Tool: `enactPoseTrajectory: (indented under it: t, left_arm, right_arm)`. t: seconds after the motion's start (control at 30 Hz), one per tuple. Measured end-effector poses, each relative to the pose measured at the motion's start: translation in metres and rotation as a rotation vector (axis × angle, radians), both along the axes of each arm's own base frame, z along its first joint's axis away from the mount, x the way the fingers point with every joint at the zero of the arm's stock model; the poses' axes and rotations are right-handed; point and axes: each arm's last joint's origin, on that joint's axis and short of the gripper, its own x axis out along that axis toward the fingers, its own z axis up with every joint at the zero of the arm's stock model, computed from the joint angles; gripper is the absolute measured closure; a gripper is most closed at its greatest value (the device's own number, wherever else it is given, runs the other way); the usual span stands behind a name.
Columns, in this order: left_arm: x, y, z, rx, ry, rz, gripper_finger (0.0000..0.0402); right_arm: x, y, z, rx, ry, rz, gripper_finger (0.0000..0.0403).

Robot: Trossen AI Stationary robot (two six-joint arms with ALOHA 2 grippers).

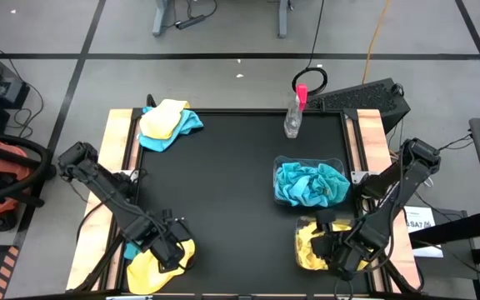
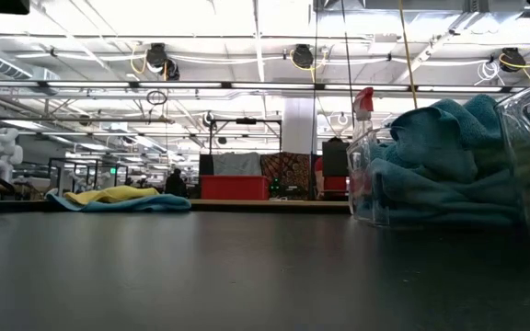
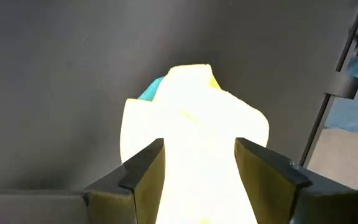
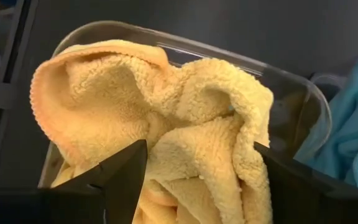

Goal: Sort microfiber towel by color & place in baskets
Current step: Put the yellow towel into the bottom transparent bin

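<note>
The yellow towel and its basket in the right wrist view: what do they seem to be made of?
Yellow towel: a soft fleecy fabric, probably microfiber; its nubby pile and limp folds show this.
Basket: apparently clear glossy plastic; the table shows through its rim.

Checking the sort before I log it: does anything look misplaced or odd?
Both baskets are correctly sorted: blue basket, yellow basket. A mixed yellow-and-blue towel pile remains unsorted at the far left corner, and the left pincer is open above a yellow towel.
</note>
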Motion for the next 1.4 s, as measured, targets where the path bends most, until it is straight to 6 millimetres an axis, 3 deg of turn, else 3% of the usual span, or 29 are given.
enactPoseTrajectory:
  t: [0.2, 0.33, 0.6, 0.8, 1.23, 1.4]
  left_arm:
    - [-0.002, -0.002, 0.000, 0.000, 0.001, -0.004, 0.0202]
    - [-0.002, -0.002, 0.000, -0.001, 0.001, -0.004, 0.0202]
    - [-0.002, -0.002, 0.000, 0.000, 0.001, -0.004, 0.0202]
    - [-0.002, -0.002, 0.000, -0.001, 0.002, 0.003, 0.0202]
    - [-0.002, -0.002, 0.000, -0.009, 0.013, 0.018, 0.0202]
    - [-0.002, -0.002, 0.000, -0.009, 0.013, 0.018, 0.0202]
  right_arm:
    - [0.001, 0.001, 0.013, 0.002, -0.010, -0.010, 0.0141]
    - [0.002, 0.004, 0.021, 0.013, -0.022, 0.006, 0.0168]
    - [-0.004, 0.008, 0.022, -0.006, -0.028, 0.037, 0.0286]
    - [-0.007, 0.009, 0.008, -0.026, -0.056, 0.046, 0.0390]
    - [-0.009, 0.000, -0.055, 0.060, -0.079, 0.019, 0.0397]
    - [-0.008, -0.007, -0.068, 0.083, -0.077, -0.007, 0.0389]
